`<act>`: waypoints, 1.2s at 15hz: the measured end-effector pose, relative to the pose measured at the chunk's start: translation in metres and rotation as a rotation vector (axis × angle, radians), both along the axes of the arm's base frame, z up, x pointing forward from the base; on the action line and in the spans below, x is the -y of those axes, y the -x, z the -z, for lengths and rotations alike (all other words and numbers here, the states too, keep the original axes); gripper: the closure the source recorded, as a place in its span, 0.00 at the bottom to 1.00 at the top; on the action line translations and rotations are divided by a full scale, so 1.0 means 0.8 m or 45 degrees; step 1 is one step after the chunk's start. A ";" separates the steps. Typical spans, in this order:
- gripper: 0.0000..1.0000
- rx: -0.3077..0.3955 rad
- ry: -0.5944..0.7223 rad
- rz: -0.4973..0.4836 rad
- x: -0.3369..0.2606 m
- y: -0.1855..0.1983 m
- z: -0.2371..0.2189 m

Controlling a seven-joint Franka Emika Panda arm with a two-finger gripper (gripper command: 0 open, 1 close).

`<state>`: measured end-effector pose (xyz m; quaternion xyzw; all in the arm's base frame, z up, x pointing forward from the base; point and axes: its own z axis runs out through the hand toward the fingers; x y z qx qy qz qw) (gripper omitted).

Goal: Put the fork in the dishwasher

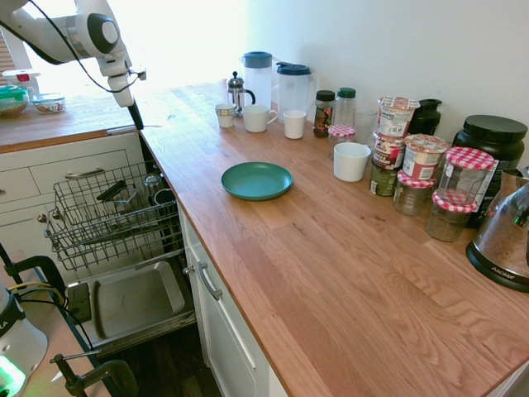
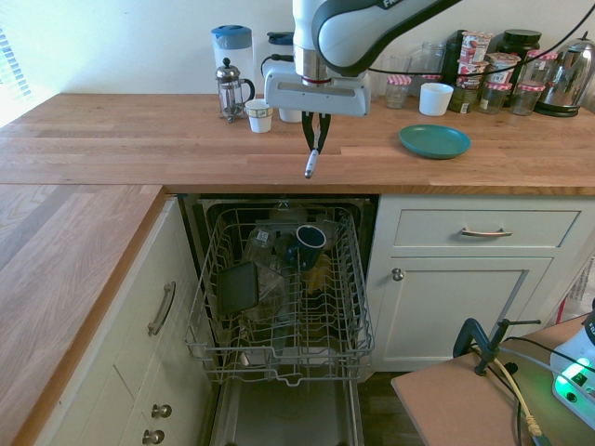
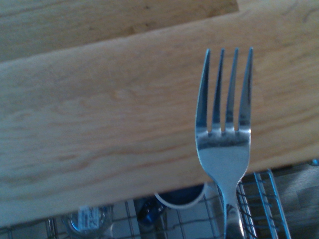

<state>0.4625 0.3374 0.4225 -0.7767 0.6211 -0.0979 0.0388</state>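
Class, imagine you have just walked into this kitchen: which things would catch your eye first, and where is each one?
The white arm's two-finger gripper hangs above the wooden counter's front edge, pinching a slim silver metal fork. Directly below, the open dishwasher has its grey wire rack pulled out, a dark mug inside. On the wooden counter sits a round teal plate, near a cluster of jars with red checked lids.

The gripper (image 2: 314, 139) hangs above the worktop (image 2: 139, 139) edge with the fork (image 2: 312, 160) pointing down from it — directly over the dishwasher (image 2: 279, 297) rack (pulled out below, a mug (image 2: 310, 243) in it) — the plate (image 2: 434, 141) well apart beside it, cups behind.
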 end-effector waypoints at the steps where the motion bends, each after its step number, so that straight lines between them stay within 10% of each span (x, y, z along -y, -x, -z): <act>1: 1.00 0.001 0.002 -0.010 0.001 0.024 0.005; 18: 1.00 -0.106 0.051 -0.197 -0.038 0.139 0.195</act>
